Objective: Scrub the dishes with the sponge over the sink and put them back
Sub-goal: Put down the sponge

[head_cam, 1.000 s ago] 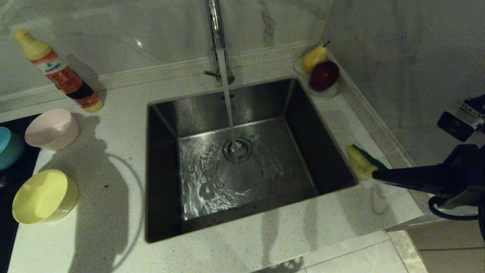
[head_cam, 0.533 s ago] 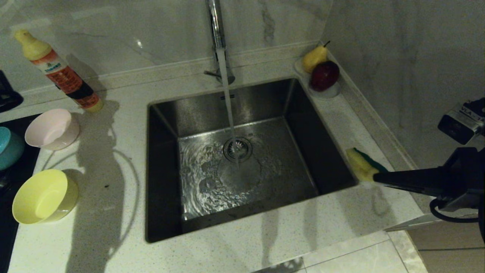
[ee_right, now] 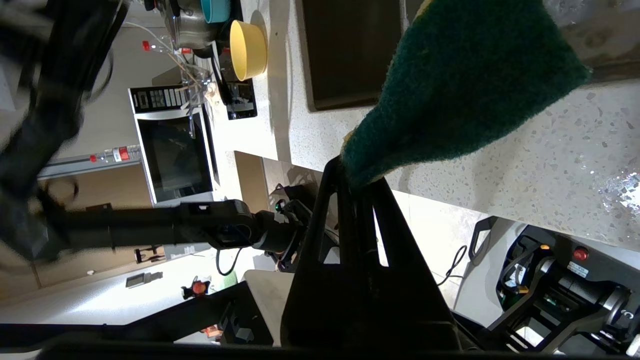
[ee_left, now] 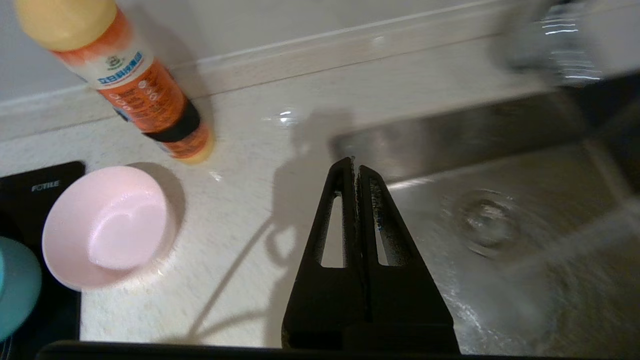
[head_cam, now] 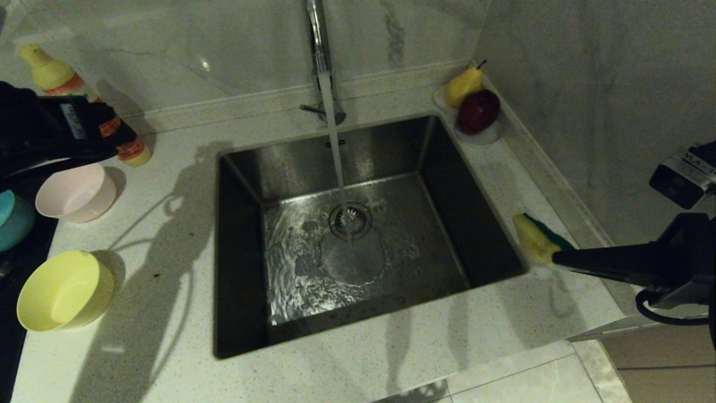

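Observation:
Three bowls stand left of the sink (head_cam: 240, 268): pink bowl (head_cam: 75, 193), yellow bowl (head_cam: 64, 290) and blue bowl (head_cam: 11, 218), the blue one on the stove top. My left gripper (ee_left: 355, 165) is shut on nothing. It hovers over the counter between the pink bowl (ee_left: 107, 225) and the sink's rim (ee_left: 450, 135). In the head view the left arm (head_cam: 50, 129) shows, at the upper left. My right gripper (head_cam: 555, 258) is shut on the sponge (head_cam: 534, 238) at the sink's right rim. The sponge's green side (ee_right: 465, 85) sticks out past that gripper (ee_right: 357, 175).
Water runs from the chrome tap (head_cam: 319, 50) onto the drain (head_cam: 351, 219). An orange soap bottle (ee_left: 135, 85) stands behind the pink bowl. A white dish with a pear and an apple (head_cam: 475, 109) sits at the back right corner. The black stove top (head_cam: 17, 263) borders the left.
My left arm has swung into the head view from the left, now in front of the soap bottle and above the pink bowl. The right arm, sponge and bowls have stayed put.

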